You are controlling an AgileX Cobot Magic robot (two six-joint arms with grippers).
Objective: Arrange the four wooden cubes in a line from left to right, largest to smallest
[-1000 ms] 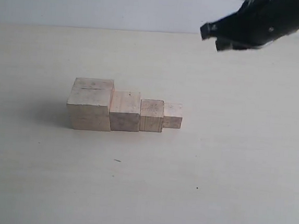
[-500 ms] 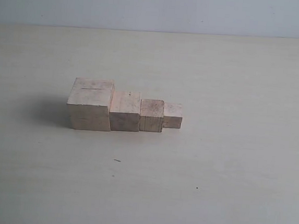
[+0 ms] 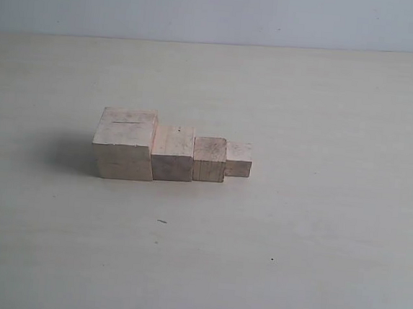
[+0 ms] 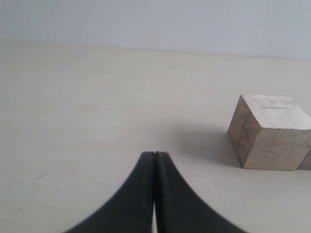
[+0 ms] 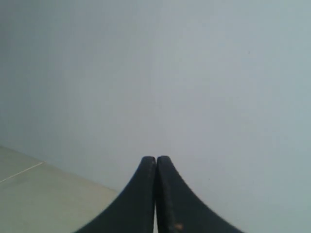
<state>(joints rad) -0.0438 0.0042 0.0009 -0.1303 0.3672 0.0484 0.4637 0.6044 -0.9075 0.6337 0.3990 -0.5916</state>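
Four cubes point(image 3: 172, 153) stand touching in a row mid desk point(image 3: 316, 229), largest at left down to smallest: seemingly finished. The left pincer point(image 4: 154, 162) and right pincer point(image 5: 155, 165) are closed, empty.

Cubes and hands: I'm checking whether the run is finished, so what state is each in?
Largest cube: leftmost, resting flat.
Second cube: next right, in row.
Third cube: next right, in row.
Smallest cube: rightmost end.
Left hand: shut, empty.
Right hand: shut, empty.
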